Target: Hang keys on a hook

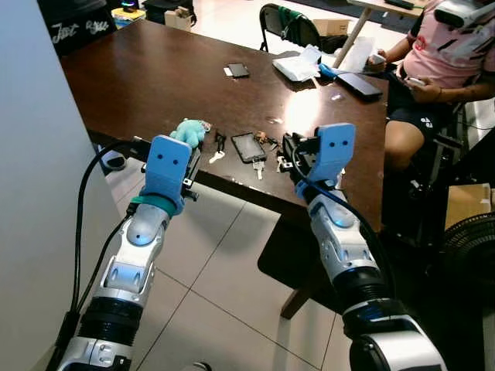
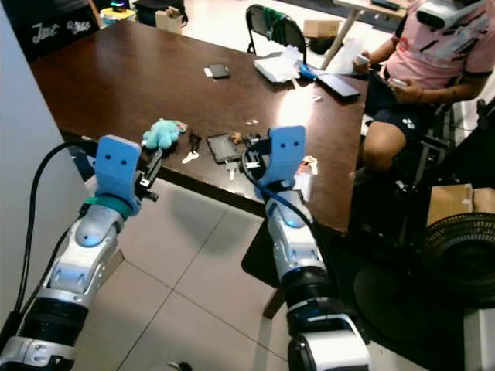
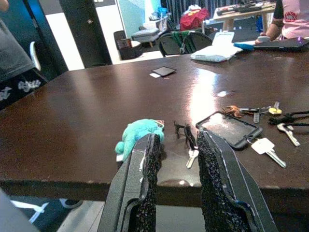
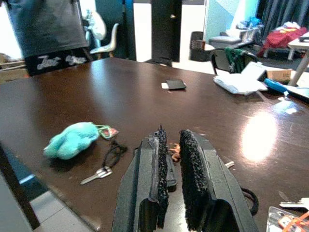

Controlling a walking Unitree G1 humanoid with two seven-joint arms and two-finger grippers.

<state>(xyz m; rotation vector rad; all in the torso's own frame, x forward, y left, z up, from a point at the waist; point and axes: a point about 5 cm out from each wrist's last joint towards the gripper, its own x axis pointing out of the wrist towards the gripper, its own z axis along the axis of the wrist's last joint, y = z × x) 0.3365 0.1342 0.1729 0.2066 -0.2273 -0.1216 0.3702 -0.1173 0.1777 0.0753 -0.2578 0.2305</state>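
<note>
- Left gripper [image 3: 176, 145]: fingers apart, empty, at table edge.
- Silver key on black cord [image 3: 190, 146], 12 o'clock of it; teal plush toy [image 3: 139, 136] at 10.
- Right gripper [image 4: 172, 145]: fingers narrowly apart, empty, above the dark brown wooden table [image 1: 147, 77].

Glossy dark wooden table [image 1: 155, 69] stands on pale tiled floor [image 1: 224, 255].

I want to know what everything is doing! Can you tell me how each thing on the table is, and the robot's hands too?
Teal plush keychain: lying on table.
Phone: flat, screen dark.
Left gripper: open, empty.
Right gripper: slightly open, empty.
</note>
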